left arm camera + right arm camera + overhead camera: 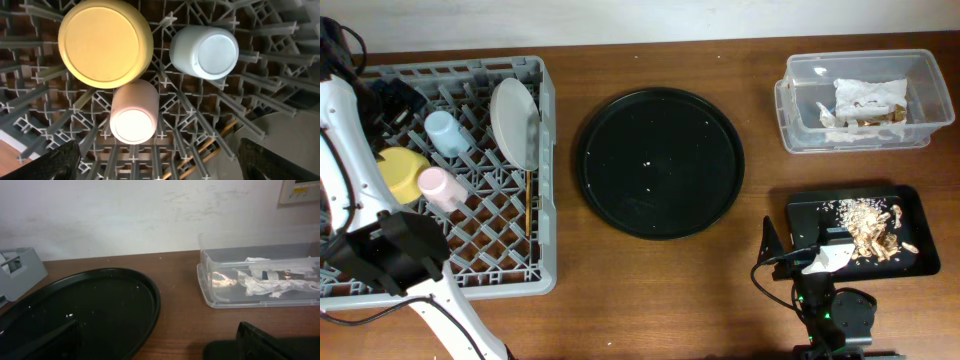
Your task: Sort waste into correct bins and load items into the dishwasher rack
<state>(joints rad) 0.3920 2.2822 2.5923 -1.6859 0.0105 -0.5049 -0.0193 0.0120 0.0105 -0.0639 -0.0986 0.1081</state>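
Note:
The grey dishwasher rack on the left holds a yellow bowl, a blue cup, a pink cup, a grey plate on edge and the chopsticks. The left wrist view looks down on the bowl, blue cup, pink cup, chopsticks and plate. My left gripper is open and empty above them, and also shows overhead. Napkins lie in the clear tub. Food scraps lie on the flat black tray. My right gripper is open and empty at that tray's left edge.
A large round black tray with a few crumbs sits mid-table. The right wrist view shows it at left, the clear tub with napkins at right, a rack corner, and the open right fingers.

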